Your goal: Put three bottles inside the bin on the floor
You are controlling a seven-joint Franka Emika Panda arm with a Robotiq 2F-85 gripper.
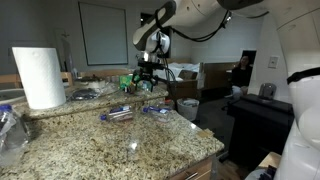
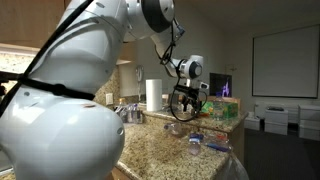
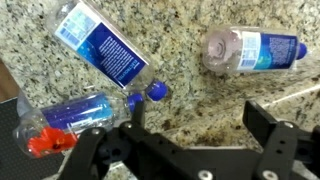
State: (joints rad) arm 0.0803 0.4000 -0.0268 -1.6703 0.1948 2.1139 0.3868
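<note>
Three clear plastic bottles with blue labels and blue caps lie on the granite counter [image 3: 200, 60]. In the wrist view one lies at the upper left [image 3: 100, 45], one at the upper right [image 3: 250, 50], and one with red marks at the lower left [image 3: 65, 120]. My gripper [image 3: 200, 125] is open and empty, hovering above the bare counter between them. In both exterior views the gripper [image 1: 148, 72] [image 2: 183, 102] hangs above the counter, with bottles lying below it [image 1: 118, 114] [image 2: 203, 141]. The bin on the floor is visible in the first exterior view.
A big white paper-towel roll [image 1: 40, 76] [image 2: 153, 95] stands on the counter. Green items [image 1: 135, 83] sit at the counter's far end. A crumpled clear plastic piece [image 1: 8, 130] lies at one edge. The counter edge drops off near the bottles [image 1: 200, 128].
</note>
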